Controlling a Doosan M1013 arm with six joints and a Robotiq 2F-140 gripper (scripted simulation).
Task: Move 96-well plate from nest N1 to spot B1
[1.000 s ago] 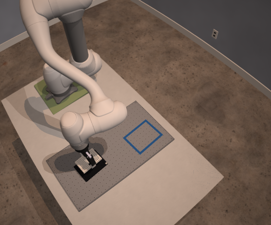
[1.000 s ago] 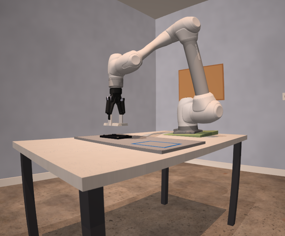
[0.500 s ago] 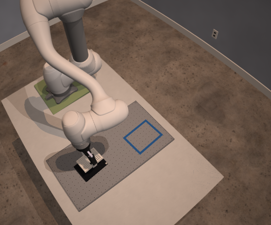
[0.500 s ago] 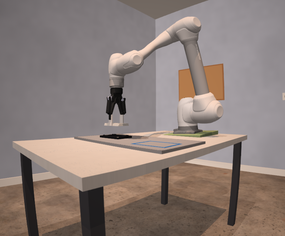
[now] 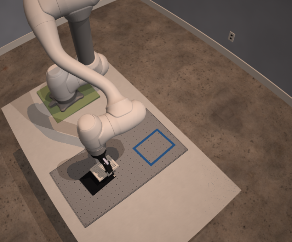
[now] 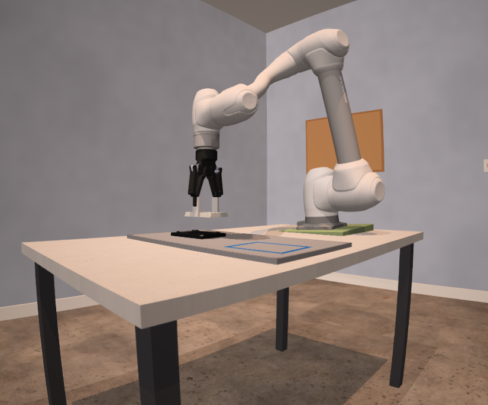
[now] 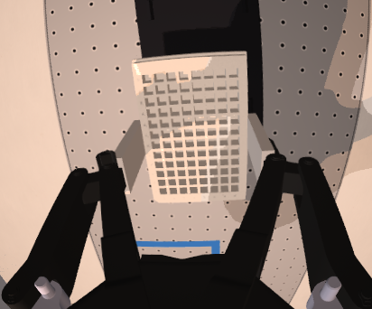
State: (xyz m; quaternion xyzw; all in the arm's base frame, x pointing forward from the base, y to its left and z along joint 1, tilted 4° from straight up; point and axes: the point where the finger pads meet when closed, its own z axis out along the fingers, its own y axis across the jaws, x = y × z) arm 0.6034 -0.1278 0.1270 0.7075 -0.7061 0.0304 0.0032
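Observation:
My gripper [image 6: 205, 208] is shut on the white 96-well plate [image 6: 206, 214] and holds it level, wells up, well above the deck. In the wrist view the plate [image 7: 192, 132] sits between the two finger pads, gripped on its long sides. The black plate nest N1 [image 6: 198, 232] lies empty on the grey perforated deck, below and slightly to one side of the plate; it also shows in the top view [image 5: 95, 182] and the wrist view [image 7: 199, 15]. The blue taped outline B1 [image 5: 153, 147] lies on the deck to the right of the nest, apart from the plate [image 5: 103, 169].
The grey perforated deck [image 5: 120, 166] lies on a beige table. The arm's base stands on a green pad [image 5: 67, 100] at the table's far end. An edge of the blue outline shows in the wrist view [image 7: 175, 245] near the gripper body.

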